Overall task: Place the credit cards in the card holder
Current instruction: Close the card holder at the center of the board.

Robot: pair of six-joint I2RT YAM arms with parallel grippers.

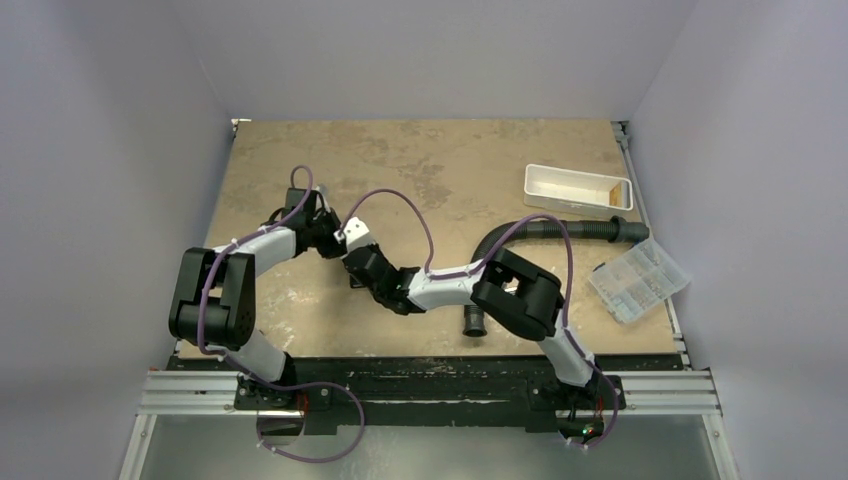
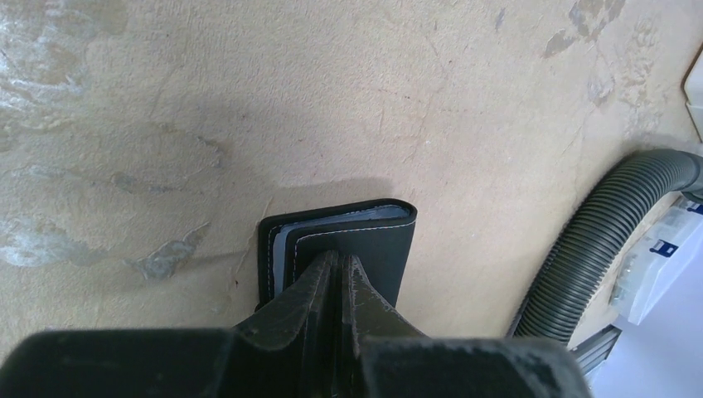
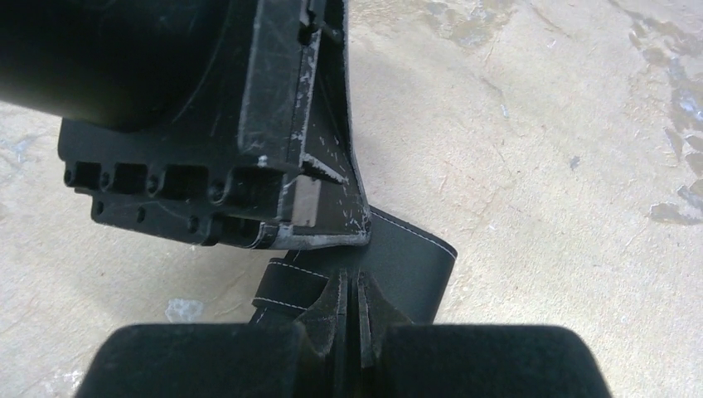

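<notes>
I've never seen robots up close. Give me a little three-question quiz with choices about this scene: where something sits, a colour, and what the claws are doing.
1. Where on the table is the white tray?
A) near left corner
B) far right side
C) dead centre

2. What colour is the card holder?
A) black
B) red
C) white

3. How do the left claw and the right claw stand?
A) both wide open
B) one open, one shut
C) both shut on the card holder

Answers:
1 B: the top view shows the tray close to the far right edge.
2 A: both wrist views show black material with pale stitching.
3 C: each wrist view shows its own claw pinched together on the holder.
</notes>
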